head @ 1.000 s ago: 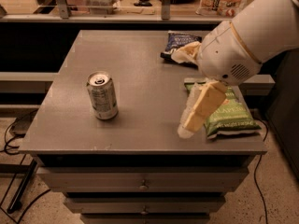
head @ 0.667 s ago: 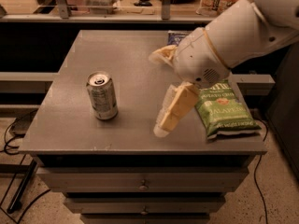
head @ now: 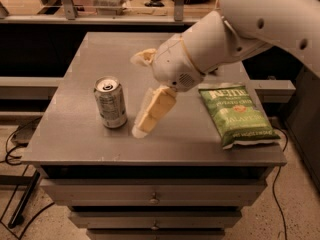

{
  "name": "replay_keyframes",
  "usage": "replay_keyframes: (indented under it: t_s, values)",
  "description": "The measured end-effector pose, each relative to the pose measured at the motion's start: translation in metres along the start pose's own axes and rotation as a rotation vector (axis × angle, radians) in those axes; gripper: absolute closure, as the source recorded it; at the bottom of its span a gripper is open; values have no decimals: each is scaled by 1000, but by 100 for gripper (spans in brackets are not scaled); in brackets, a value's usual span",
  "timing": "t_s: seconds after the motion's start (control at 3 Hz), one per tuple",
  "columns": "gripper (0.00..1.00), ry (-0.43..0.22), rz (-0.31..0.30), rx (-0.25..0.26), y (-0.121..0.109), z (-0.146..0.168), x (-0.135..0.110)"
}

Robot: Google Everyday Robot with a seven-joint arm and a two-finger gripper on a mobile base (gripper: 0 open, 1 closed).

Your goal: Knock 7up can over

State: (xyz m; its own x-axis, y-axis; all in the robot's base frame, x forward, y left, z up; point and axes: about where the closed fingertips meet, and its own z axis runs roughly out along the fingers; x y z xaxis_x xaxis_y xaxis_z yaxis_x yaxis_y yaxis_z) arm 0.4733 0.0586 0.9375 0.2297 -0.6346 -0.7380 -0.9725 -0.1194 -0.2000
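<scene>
The 7up can [head: 110, 103], silvery-grey with a pull-tab top, stands upright on the left half of the grey table [head: 70, 146]. My gripper [head: 136, 95] is just to the right of the can, a small gap away, low over the table. It is open and empty. One cream finger [head: 155, 110] slants down toward the table surface beside the can's base. The other finger [head: 143, 57] sticks out farther back. The white arm [head: 235, 31] reaches in from the upper right.
A green chip bag [head: 240, 112] lies flat on the right side of the table, near the front edge. Drawers [head: 155, 199] sit under the tabletop. Cables [head: 15, 144] lie on the floor at the left. A shelf rail [head: 100, 19] runs behind the table.
My gripper has swept left across the table, from beside the green chip bag to just right of the can. The can has not moved and still stands upright.
</scene>
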Motion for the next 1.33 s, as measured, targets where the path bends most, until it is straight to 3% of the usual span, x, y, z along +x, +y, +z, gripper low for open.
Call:
replay_keyframes:
  t_s: [0.33,1.0,1.33]
  values:
    - [0,-31,0,-9,-19,23,-4]
    - [0,-88,24,-80,-32,70,-3]
    - [18,-114,36,-123,-29,88,-2]
